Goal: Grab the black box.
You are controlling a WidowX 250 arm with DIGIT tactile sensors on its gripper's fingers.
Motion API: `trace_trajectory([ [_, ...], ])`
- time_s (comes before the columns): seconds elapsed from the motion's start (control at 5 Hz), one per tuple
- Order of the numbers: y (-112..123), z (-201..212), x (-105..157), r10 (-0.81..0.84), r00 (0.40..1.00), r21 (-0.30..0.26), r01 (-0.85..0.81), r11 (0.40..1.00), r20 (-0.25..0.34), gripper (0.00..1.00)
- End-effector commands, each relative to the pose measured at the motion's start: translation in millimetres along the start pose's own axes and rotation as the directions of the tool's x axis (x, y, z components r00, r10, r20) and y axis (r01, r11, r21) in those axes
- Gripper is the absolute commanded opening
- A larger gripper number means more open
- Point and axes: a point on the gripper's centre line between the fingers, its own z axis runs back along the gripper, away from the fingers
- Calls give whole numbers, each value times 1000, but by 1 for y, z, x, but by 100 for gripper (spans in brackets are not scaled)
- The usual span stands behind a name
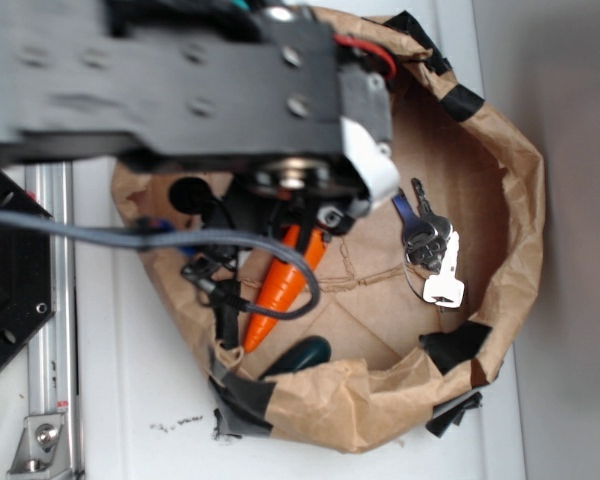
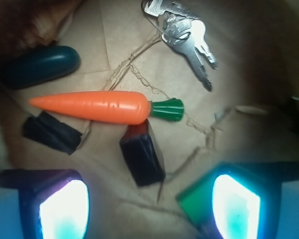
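In the wrist view the black box (image 2: pixel 142 155) lies on brown paper just below the orange carrot (image 2: pixel 97 106), its dark red face turned toward the carrot. My gripper (image 2: pixel 149 209) hangs above the paper, open, with the box ahead of the gap and slightly left of centre. Nothing sits between the fingers (image 2: pixel 65 209). In the exterior view my arm (image 1: pixel 180 90) covers the box; the carrot (image 1: pixel 278 290) shows beneath it.
A bright green block (image 2: pixel 197 201) lies by my right finger. A second flat black piece (image 2: pixel 52 132) sits left of the box, a dark teal oval (image 2: pixel 40 64) beyond it, and keys (image 2: pixel 182 35) farther off. Everything rests inside a rolled-down paper bag (image 1: pixel 525 200).
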Motion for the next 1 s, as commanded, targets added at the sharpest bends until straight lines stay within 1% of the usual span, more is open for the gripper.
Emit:
trace_trajectory([
  [0.0,-5,-42,11,-128,990,5,128,992,-65,100],
  [0.2,0,-55,4,-151,987,-33,149,988,-54,100],
  [0.4,0,-71,18,-187,976,-61,181,982,-111,100],
  [0.6,3,-67,16,-114,990,-44,110,993,-84,0],
  [0.8,7,-42,10,-38,999,6,38,999,-38,0],
])
